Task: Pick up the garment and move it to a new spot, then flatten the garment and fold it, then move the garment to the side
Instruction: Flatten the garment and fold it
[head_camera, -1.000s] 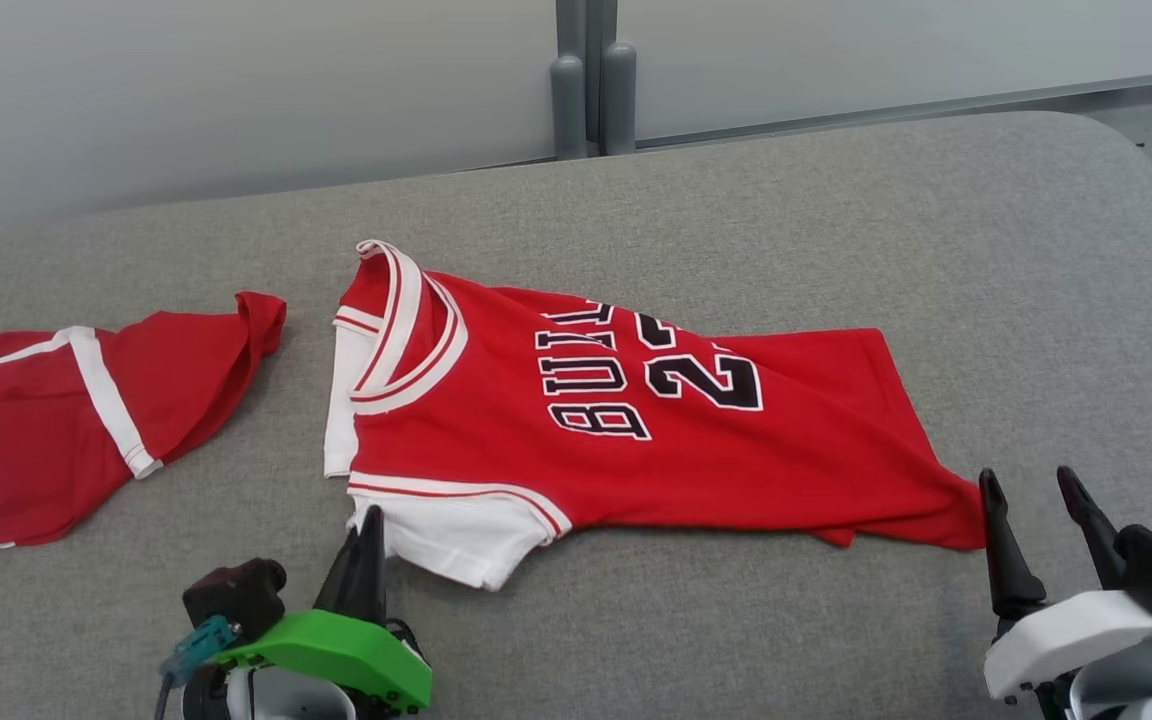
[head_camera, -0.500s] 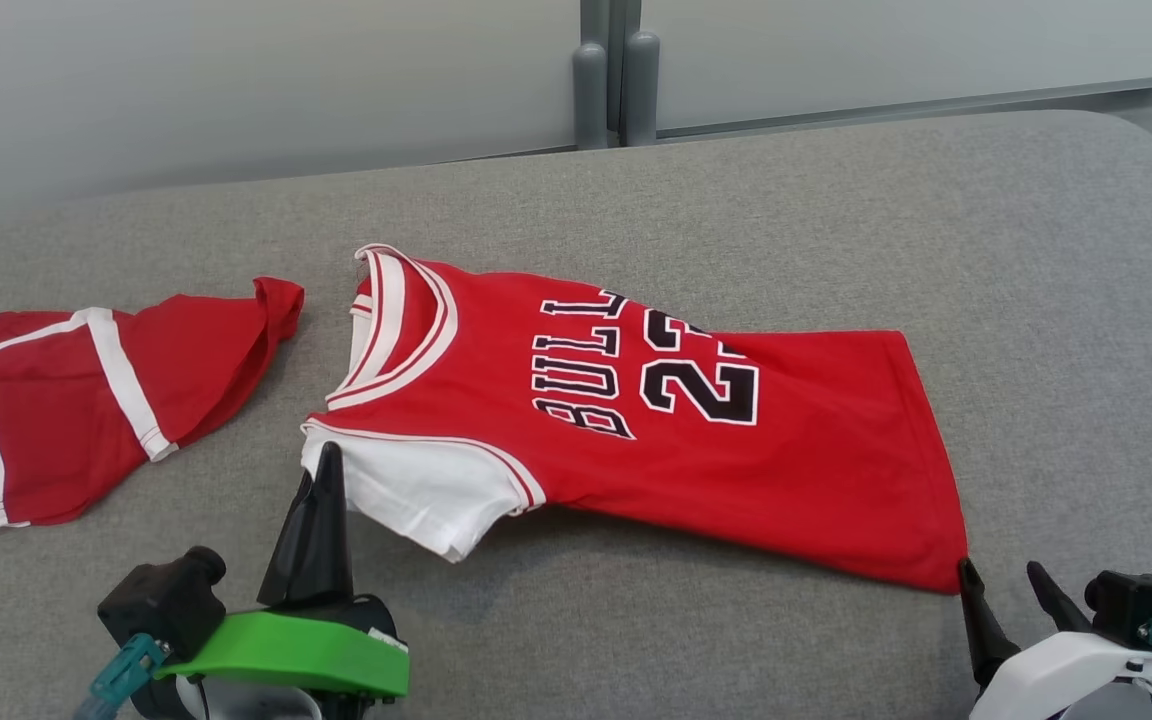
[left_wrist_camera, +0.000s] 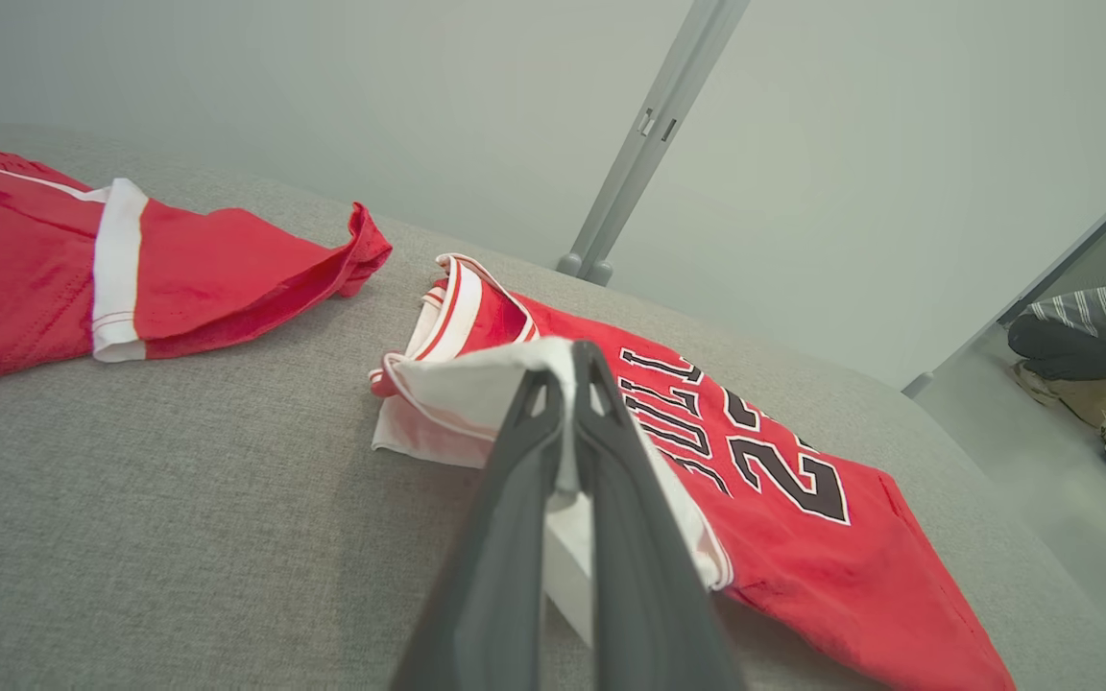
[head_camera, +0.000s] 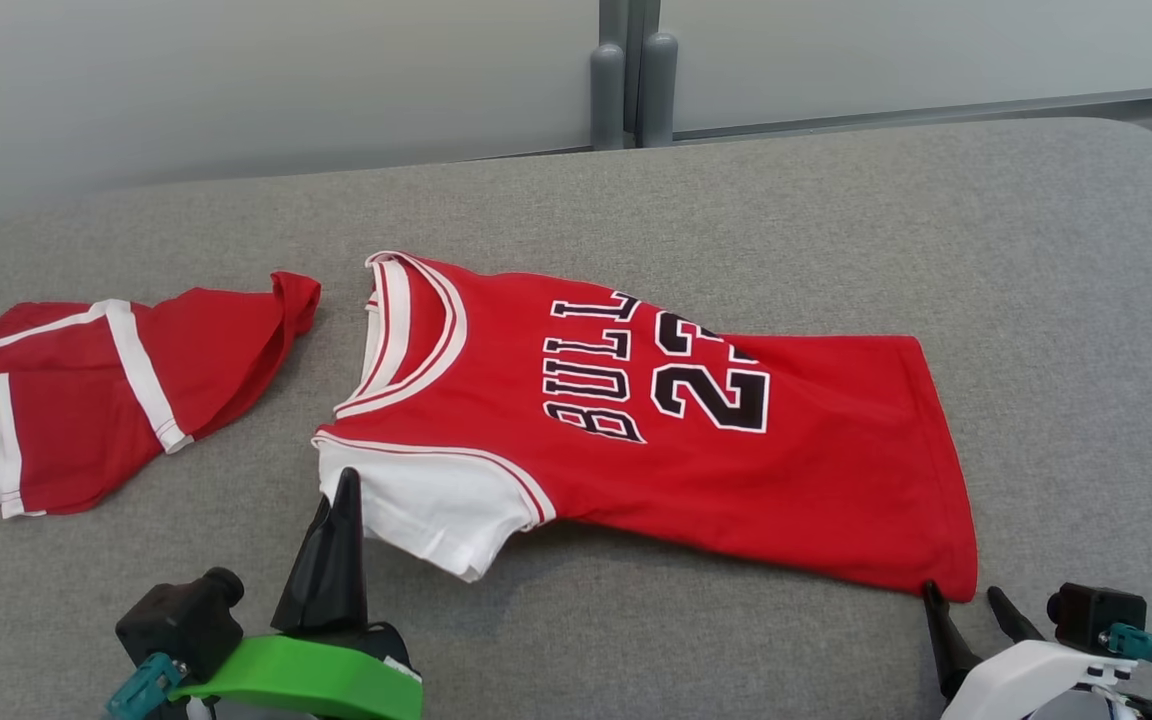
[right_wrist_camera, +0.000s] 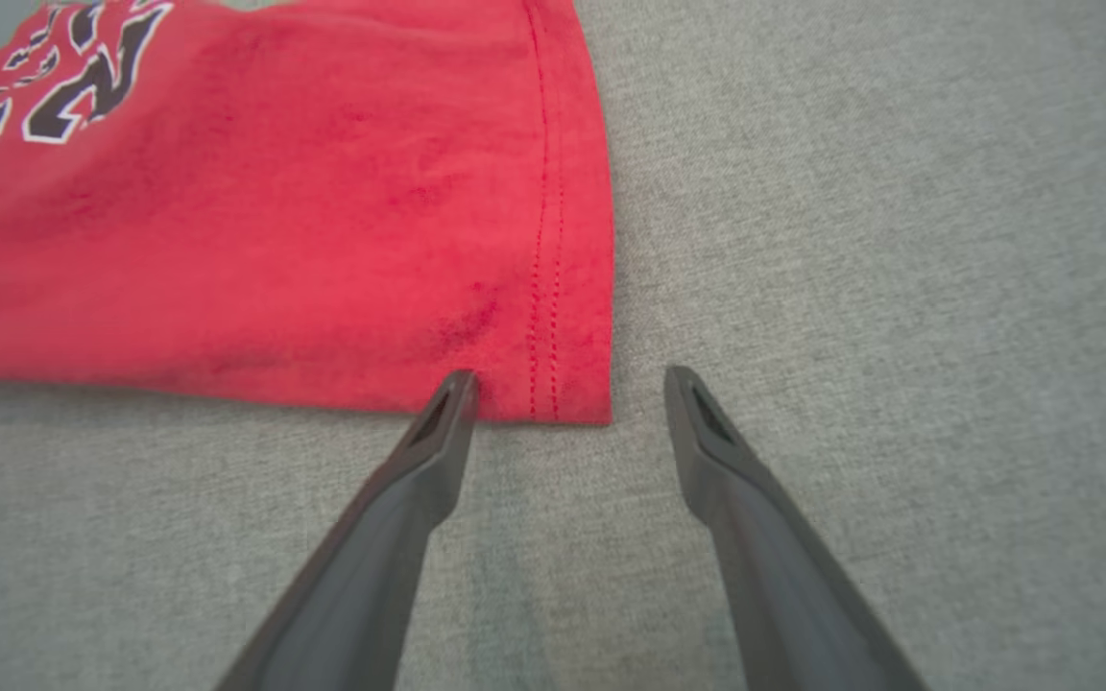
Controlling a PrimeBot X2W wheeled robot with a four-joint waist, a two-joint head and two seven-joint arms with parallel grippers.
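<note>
Looking down from the head, we see the jersey [head_camera: 656, 430] spread red across the middle of the grey padded surface [head_camera: 836, 230], collar toward 9 o'clock, hem toward 3 o'clock, black lettering facing up. A striped red garment [head_camera: 66, 400] lies apart from it at 9 o'clock. Our left gripper [head_camera: 346, 485] rises at 7 o'clock, its fingers pressed together at the edge of the white sleeve [head_camera: 436, 500]. Our right gripper [head_camera: 963, 595] sits at 5 o'clock, jaws apart, tips just beside the near hem corner. A grey post [head_camera: 626, 90] stands at 12 o'clock behind the surface.

From the left wrist, we find the left gripper [left_wrist_camera: 567, 384] clamped on the white sleeve [left_wrist_camera: 457, 393], the cloth pinched between both fingers. The rest of the jersey [left_wrist_camera: 783, 499] runs off toward 4 o'clock. The striped red garment [left_wrist_camera: 207, 278] lies at 10 o'clock, well apart. A person [left_wrist_camera: 1091, 331] in a striped top crouches at 3 o'clock.

From the right wrist, the right gripper [right_wrist_camera: 569, 379] stands wide and holds nothing. The hem corner of the jersey [right_wrist_camera: 275, 211] lies between the fingertips. Whether the finger at 7 o'clock touches the red edge, we cannot tell. Bare grey padded surface [right_wrist_camera: 899, 240] lies toward 2 o'clock.
</note>
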